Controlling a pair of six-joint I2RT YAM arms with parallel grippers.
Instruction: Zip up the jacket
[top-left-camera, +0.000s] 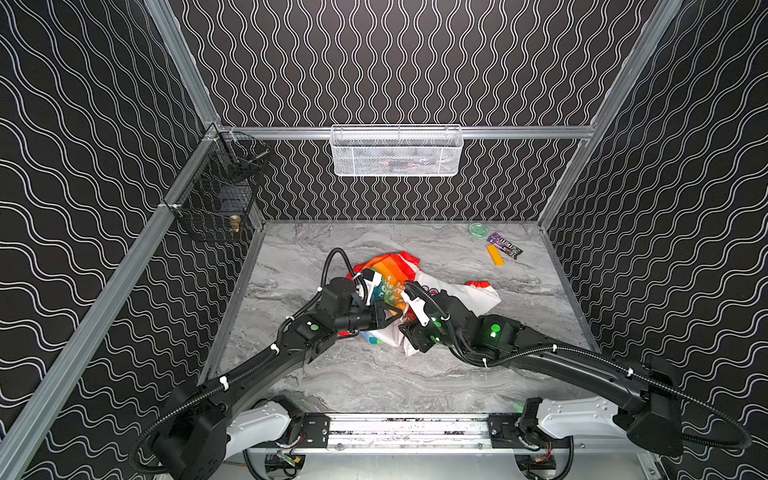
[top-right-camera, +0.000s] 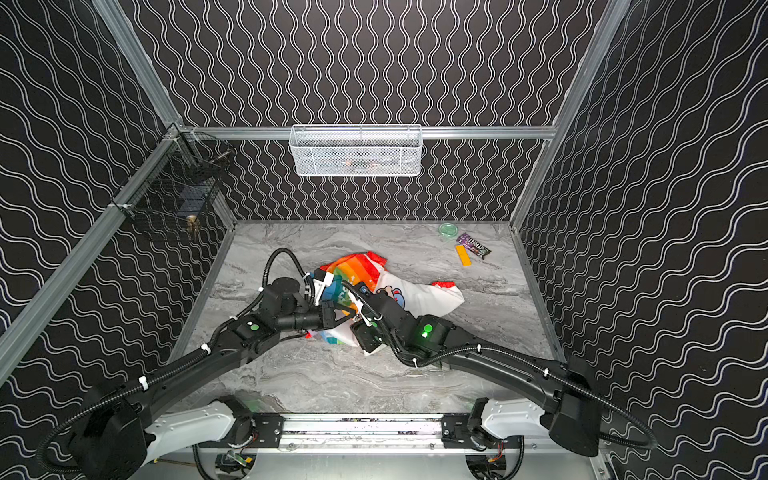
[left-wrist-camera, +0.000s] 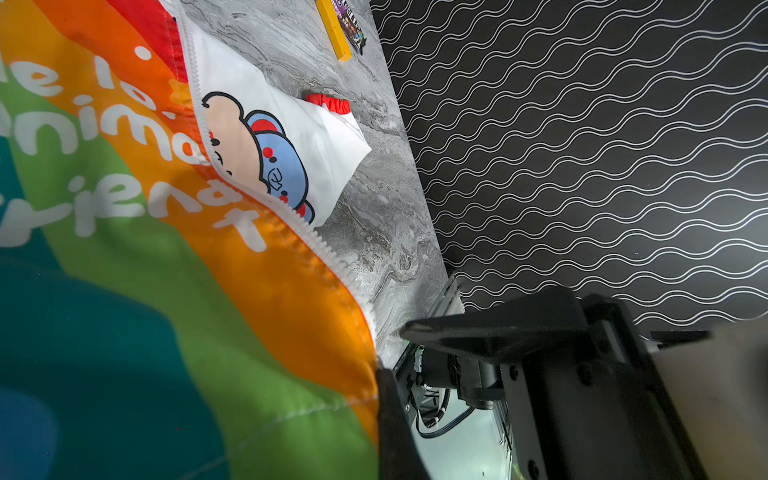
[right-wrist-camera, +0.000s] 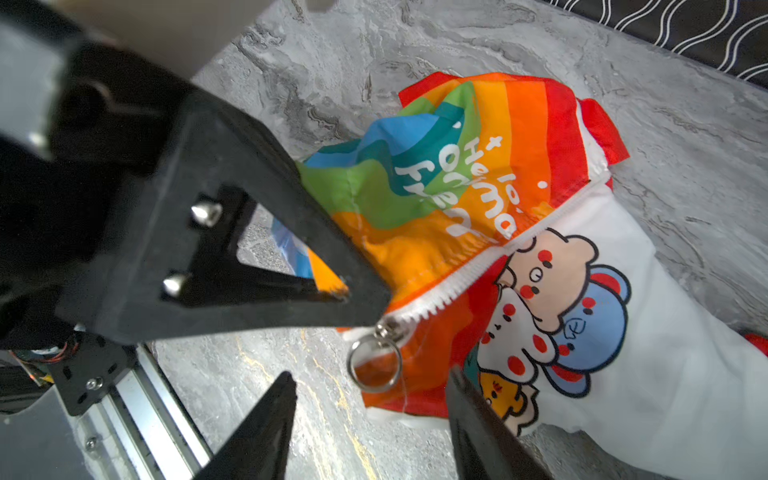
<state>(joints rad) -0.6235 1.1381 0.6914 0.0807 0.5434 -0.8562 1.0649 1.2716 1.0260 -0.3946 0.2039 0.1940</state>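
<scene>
table (top-left-camera: 374, 374): grey marble top, black wavy-pattern walls around it
jacket (top-left-camera: 390, 268): crumpled, mid table, between the two arms in both top views; rainbow stripes with white lettering up; white cartoon-print lining spread out on the right; red cuff at the far right end
white basket (top-left-camera: 395, 151): mesh, hung on the back wall rail, well apart from the jacket
black basket (top-left-camera: 216, 195): wire, on the left wall rail
left end effector (right-wrist-camera: 368, 307): pressed together, pinching the orange edge of the jacket just beside the zipper's lower end; cloth lifted off the table there
right end effector (right-wrist-camera: 370, 376): spread, well above the table, tips on either side of the ring pull, holding nothing
zipper (right-wrist-camera: 436, 299): white teeth, running along the orange stripe next to the lining
candy packet (top-left-camera: 505, 245): dark, back right corner
yellow bar (top-left-camera: 494, 254): touching the candy packet
green lid (top-left-camera: 478, 230): near the back wall, just beside the candy packet
ring pull (right-wrist-camera: 374, 365): metal, hanging from the slider at the zipper's lower end
</scene>
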